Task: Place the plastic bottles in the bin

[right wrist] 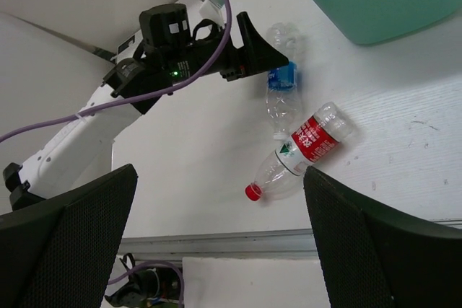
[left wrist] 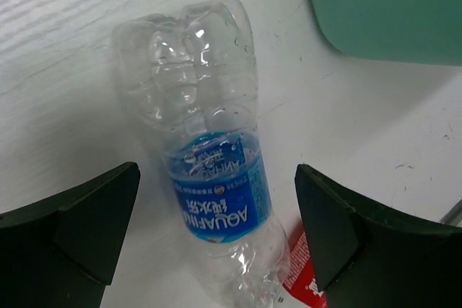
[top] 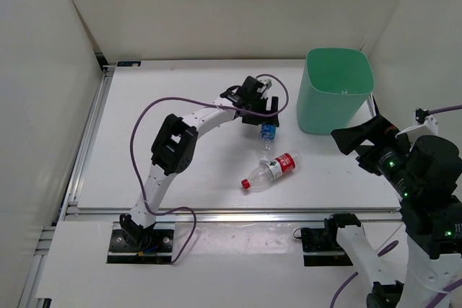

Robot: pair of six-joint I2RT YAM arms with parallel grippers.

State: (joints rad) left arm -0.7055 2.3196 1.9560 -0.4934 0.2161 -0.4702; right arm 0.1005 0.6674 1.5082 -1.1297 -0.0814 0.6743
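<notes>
A blue-labelled clear bottle [top: 268, 135] lies on the table left of the mint-green bin [top: 338, 91]. It fills the left wrist view [left wrist: 209, 171], lying between my open left fingers without touching them. My left gripper [top: 266, 119] hovers right over it. A red-labelled bottle with a red cap [top: 271, 170] lies just nearer, its body touching the blue one's neck; it also shows in the right wrist view [right wrist: 299, 153]. My right gripper [top: 354, 142] is open and empty, raised at the right, near the bin's front. The black-capped and plain bottles are out of view.
The table's front metal rail [top: 238, 212] runs along the near edge. White walls enclose the back and sides. The left arm's purple cable [top: 144, 117] loops over the table's left half.
</notes>
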